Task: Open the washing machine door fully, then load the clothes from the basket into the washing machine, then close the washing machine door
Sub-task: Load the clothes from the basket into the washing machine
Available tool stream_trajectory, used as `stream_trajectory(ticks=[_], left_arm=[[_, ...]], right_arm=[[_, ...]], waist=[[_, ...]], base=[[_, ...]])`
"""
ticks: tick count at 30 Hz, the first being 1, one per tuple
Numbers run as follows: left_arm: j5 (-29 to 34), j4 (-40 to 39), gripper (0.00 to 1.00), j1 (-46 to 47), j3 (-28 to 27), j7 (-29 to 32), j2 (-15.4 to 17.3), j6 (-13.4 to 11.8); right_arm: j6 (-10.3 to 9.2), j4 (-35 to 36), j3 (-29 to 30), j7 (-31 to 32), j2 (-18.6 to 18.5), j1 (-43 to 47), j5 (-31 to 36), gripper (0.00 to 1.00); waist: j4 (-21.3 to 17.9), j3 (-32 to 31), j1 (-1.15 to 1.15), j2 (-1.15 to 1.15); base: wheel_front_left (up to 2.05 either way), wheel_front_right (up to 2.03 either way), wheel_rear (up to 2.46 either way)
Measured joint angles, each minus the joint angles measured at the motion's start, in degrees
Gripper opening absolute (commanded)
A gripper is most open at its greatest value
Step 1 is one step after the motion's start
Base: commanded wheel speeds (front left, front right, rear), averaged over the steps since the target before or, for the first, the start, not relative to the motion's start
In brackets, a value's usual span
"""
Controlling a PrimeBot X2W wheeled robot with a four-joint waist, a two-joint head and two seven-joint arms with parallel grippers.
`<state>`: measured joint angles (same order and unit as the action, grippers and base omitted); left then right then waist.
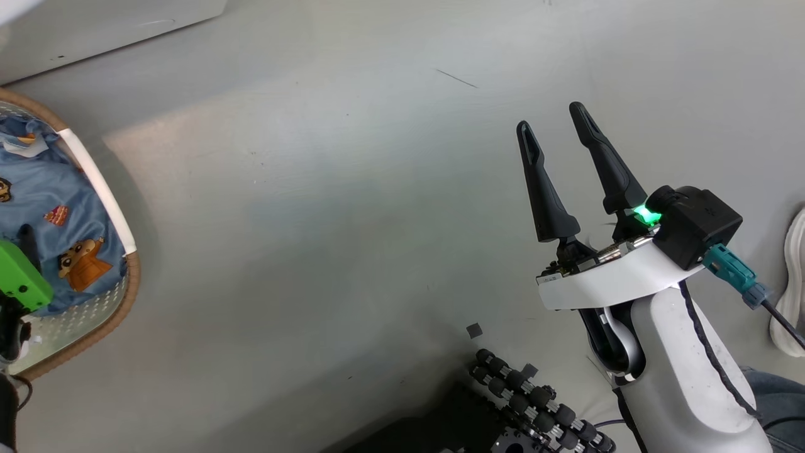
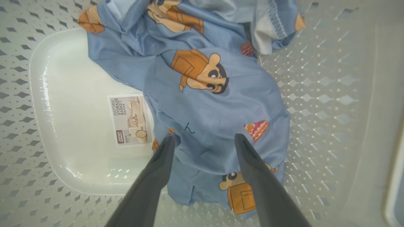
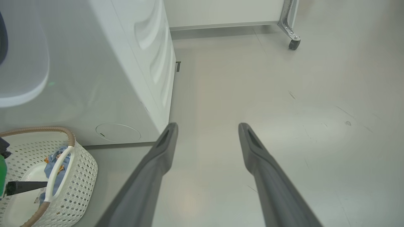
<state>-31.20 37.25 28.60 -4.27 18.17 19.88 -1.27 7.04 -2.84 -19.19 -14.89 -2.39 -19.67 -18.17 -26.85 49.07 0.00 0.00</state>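
- Blue clothes [image 2: 217, 107] fill mid-frame in the basket [image 2: 322, 101], left gripper [image 2: 204, 138] spread wide over them, gripping nothing.
- Right gripper [image 3: 208, 126], lower centre, also spread, over floor [image 3: 315, 94].

One basket [image 3: 85, 171], one washing machine [image 3: 94, 82], two pincers [image 2: 205, 136] [image 3: 208, 124].

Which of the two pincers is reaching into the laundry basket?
The left pincer: its open fingers point at the blue clothes inside the basket. The right pincer, also open, hangs over the floor, away from the basket.
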Motion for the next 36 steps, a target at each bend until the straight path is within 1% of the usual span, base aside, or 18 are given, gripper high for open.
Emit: stream_trajectory(ticks=[4,9,17,26,36], left_arm=[[0.48,0.76,1.00,1.43,-0.04,0.45,1.27,-0.48],[0.90,1.24,1.00,2.88,-0.08,0.48,2.12,-0.80],[1.48,2.74,1.00,5.93,1.07,0.96,2.14,-0.80],[1.98,4.59,1.00,8.09,1.46,0.83,2.57,-0.78],[4.75,6.42,1.00,11.50,4.17,-0.68,2.56,-0.69]], right_arm=[[0.00,0.19,-0.52,0.00,0.02,-0.13,-0.52,1.00],[0.00,0.43,-0.85,0.00,0.11,-0.23,-1.07,1.00],[0.00,0.64,0.88,0.00,0.15,-0.21,-1.07,1.00],[0.00,0.81,1.12,0.00,0.21,-0.06,-1.05,1.00],[0.00,1.60,3.47,0.00,0.29,0.34,-0.37,1.00]], waist=[[-0.64,1.13,0.00,0.00],[-1.44,2.70,0.00,0.00],[-1.54,4.88,0.00,0.00],[-1.08,6.30,0.00,0.00],[-0.65,7.32,0.00,0.00]], base=[[0.00,0.00,0.00],[0.00,0.00,0.00],[0.00,0.00,0.00],[0.00,0.00,0.00],[0.00,0.00,0.00]])
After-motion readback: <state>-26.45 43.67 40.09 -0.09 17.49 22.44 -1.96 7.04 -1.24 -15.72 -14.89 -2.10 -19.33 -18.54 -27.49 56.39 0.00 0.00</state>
